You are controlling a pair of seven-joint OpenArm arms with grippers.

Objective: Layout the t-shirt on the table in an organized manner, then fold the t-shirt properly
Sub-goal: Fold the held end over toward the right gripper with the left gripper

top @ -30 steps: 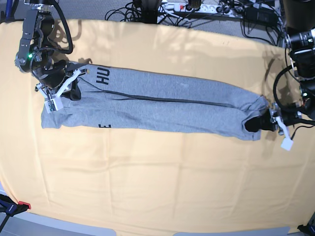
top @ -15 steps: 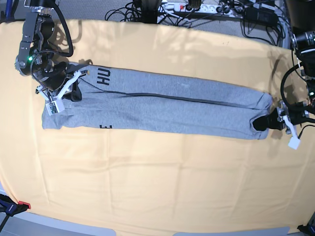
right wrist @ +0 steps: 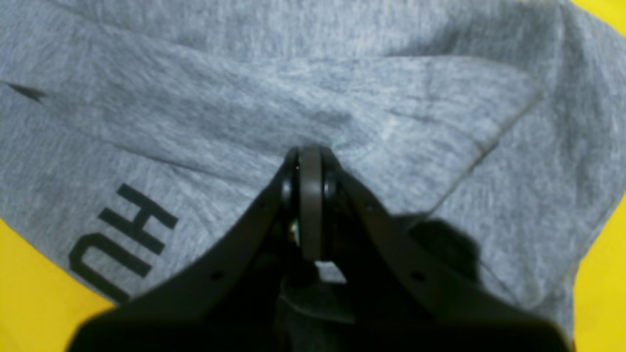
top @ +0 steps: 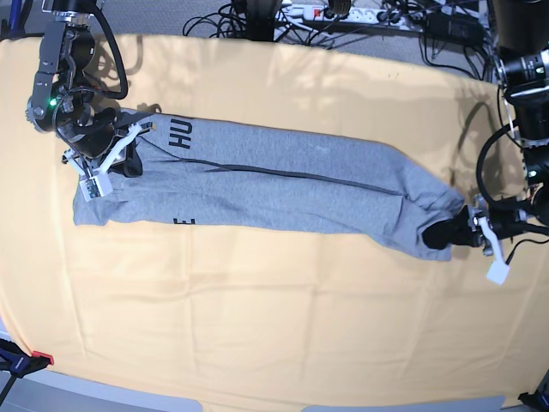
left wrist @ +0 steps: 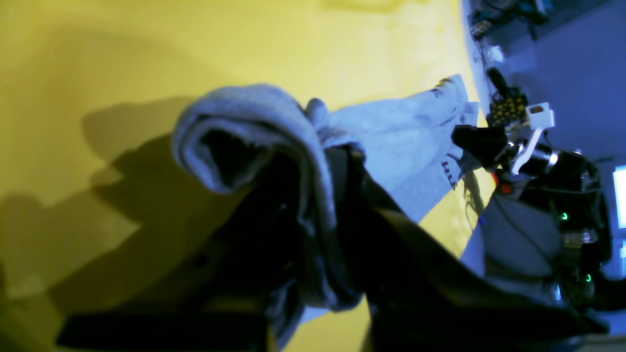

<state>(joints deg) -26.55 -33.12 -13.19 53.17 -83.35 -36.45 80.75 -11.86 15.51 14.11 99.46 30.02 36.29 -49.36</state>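
The grey t-shirt [top: 283,193] lies on the yellow table [top: 283,326] as a long narrow strip, with black lettering [top: 178,133] at its left end. At that end my right gripper [top: 129,160] is shut on the t-shirt; the right wrist view shows its tips [right wrist: 309,156] pinching a ridge of grey fabric [right wrist: 342,88]. At the other end of the strip my left gripper [top: 442,232] is shut on the t-shirt. In the left wrist view a bunched roll of cloth [left wrist: 254,127] sits clamped between its dark jaws [left wrist: 318,195], lifted off the table.
Cables and a power strip [top: 343,15] run along the table's far edge. A red and black clamp [top: 21,360] sits at the front-left corner. The right arm's body [left wrist: 538,161] shows far off in the left wrist view.
My left gripper drew the shirt's end outward, then came back inward and toward the front edge, so that end now sags and bunches. The right gripper has hardly moved.
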